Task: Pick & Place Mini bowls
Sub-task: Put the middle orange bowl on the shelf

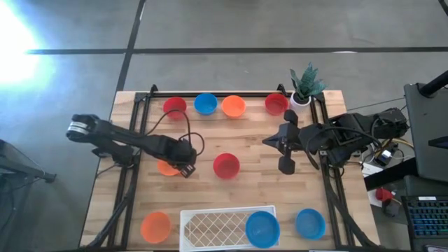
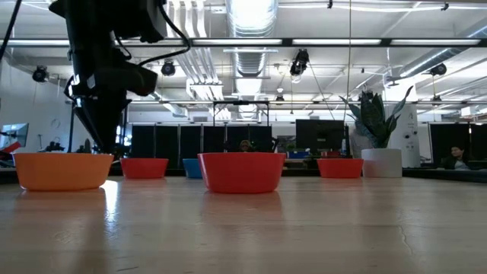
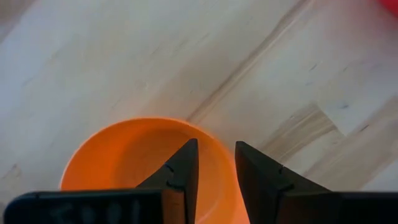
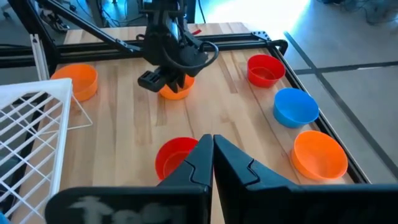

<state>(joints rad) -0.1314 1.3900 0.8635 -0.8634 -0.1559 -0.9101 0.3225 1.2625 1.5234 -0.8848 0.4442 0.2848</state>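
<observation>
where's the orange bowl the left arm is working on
In the high view the orange bowl sits left of centre on the table, under the left hand, with the middle red bowl just to its right.

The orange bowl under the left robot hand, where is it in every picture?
High view: orange bowl left of middle, under the left hand.
Low view: far left.
Left wrist view: bottom, under the fingers.
Right wrist view: top middle.
Shared landmark: the red bowl beside it.

Four mini bowls along table's far edge — tray at near edge.
</observation>
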